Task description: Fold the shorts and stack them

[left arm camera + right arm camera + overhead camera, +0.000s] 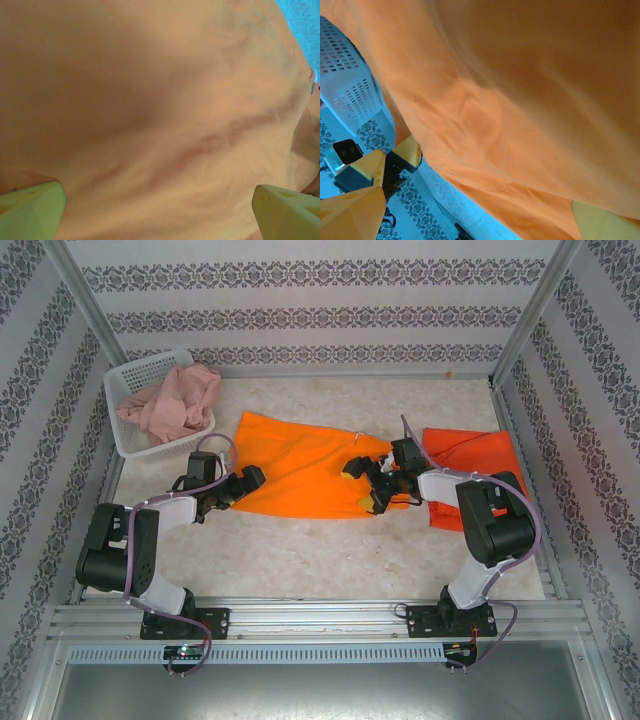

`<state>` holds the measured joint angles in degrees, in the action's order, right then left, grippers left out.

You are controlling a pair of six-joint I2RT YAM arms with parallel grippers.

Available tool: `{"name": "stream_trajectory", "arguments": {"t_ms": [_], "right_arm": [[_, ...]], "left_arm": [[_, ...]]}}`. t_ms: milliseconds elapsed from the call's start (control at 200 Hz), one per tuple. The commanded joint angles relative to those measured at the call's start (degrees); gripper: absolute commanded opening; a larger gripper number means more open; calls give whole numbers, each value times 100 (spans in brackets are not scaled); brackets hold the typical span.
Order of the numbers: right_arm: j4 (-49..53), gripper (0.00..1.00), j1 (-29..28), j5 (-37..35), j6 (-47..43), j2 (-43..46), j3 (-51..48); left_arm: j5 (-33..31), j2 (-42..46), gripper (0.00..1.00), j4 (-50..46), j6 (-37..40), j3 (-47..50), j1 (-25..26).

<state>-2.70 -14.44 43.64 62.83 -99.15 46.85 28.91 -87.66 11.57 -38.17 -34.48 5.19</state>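
Note:
The bright orange shorts [300, 475] lie spread flat in the middle of the table. My left gripper [250, 480] sits at their left edge, open wide, and orange cloth [160, 125] spans the space between its pale fingers [30, 210]. My right gripper [361, 485] is at their right edge, also open, with the cloth [520, 100] and its hem lying between the fingers [605, 222]. The red-orange shorts [470, 458] lie folded at the right, partly behind the right arm. The dusty pink shorts [178, 400] are bunched in the white basket [125, 385].
The white mesh basket stands at the back left corner, and its wall [350, 95] shows in the right wrist view. Patterned walls and metal posts enclose the table. Bare tabletop [320, 550] runs along the front between the arms.

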Motion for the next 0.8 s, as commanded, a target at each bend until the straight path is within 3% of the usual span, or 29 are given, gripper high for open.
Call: {"name": "stream_trajectory", "arguments": {"t_ms": [0,345,604,794], "right_arm": [[206,98,80,-306,-213,-166,-165],[743,98,441,-206,-524,956,335],[707,98,937,-167,-593,876,-270],[794,98,1056,-338,-996,292,-484]], "left_arm": [[-588,-104,97,-919,287,227,-183],[-588,50,97,-1157,460,113,-229],[-591,-36,97,-1030,409,192,-229],[-608,-65,97,-1089,451,148,-238]]}}
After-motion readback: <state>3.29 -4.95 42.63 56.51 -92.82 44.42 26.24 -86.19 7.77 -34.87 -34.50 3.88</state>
